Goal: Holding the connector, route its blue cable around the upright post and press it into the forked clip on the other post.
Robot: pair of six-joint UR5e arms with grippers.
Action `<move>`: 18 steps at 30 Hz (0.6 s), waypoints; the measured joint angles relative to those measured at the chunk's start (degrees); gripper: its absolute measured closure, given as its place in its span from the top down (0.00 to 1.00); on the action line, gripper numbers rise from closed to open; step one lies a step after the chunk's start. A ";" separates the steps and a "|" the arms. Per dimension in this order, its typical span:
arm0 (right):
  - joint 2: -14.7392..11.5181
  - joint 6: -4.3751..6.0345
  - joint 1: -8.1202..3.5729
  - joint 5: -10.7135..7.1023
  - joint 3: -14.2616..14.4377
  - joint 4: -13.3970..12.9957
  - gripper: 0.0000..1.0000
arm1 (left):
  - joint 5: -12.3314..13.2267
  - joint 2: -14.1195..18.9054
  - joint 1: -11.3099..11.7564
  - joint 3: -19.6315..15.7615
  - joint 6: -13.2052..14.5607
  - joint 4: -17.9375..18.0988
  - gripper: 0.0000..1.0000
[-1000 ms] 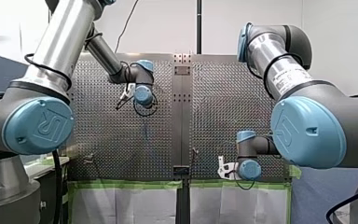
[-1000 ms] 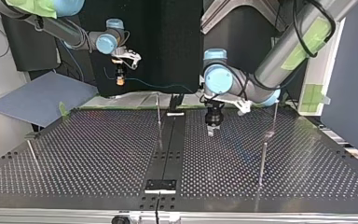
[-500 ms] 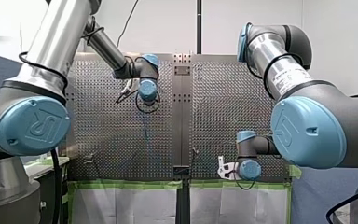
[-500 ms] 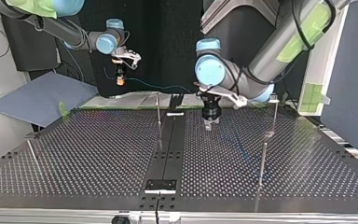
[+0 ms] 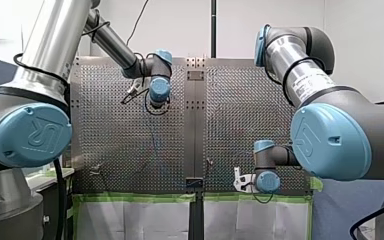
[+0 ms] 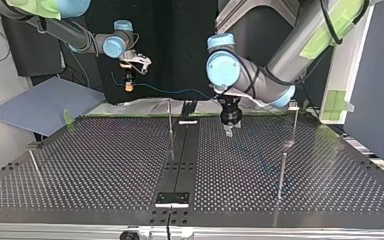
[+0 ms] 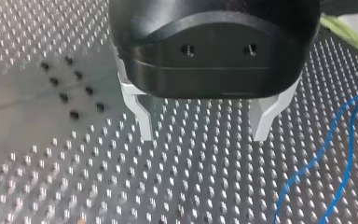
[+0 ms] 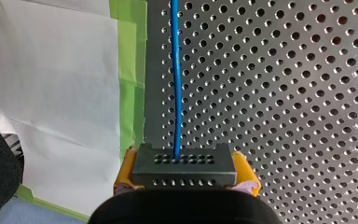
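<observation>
In the right wrist view a dark grey connector [image 8: 182, 161] sits between yellow pads, with my right gripper [image 8: 185, 173] shut on it. Its blue cable [image 8: 175, 70] runs straight ahead over the table's edge. In the top view my right gripper [image 6: 128, 85] hangs off the table's far edge, and the cable [image 6: 170, 92] trails to the right. My left gripper [image 7: 203, 126] hovers open over the perforated plate, nothing between its metal fingers [image 7: 143, 122]. A loop of blue cable [image 7: 335, 154] lies beside it. Thin upright posts [image 6: 170, 120] [image 6: 295, 125] stand on the table; I cannot make out the forked clip.
Another post [image 6: 282, 175] stands nearer the top view's camera at the right, and a slanted one [image 6: 34, 162] at the left. A dark centre strip [image 6: 180, 160] splits the perforated table [image 6: 105, 170]. Green tape and white sheets [image 5: 140, 215] edge the table below the arms.
My left arm's wrist has shifted up and to the right in the front view, carrying its open gripper over the plate. My right arm has held still with the connector.
</observation>
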 joint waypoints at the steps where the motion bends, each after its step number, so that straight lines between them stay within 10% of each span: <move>1: 0.01 -0.01 0.00 0.00 0.01 0.00 0.00 | -0.59 0.14 0.21 0.00 0.25 0.43 1.00; 18: 0.16 -0.08 0.00 0.03 0.01 -0.06 0.00 | -4.26 4.55 2.42 0.06 3.23 6.14 1.00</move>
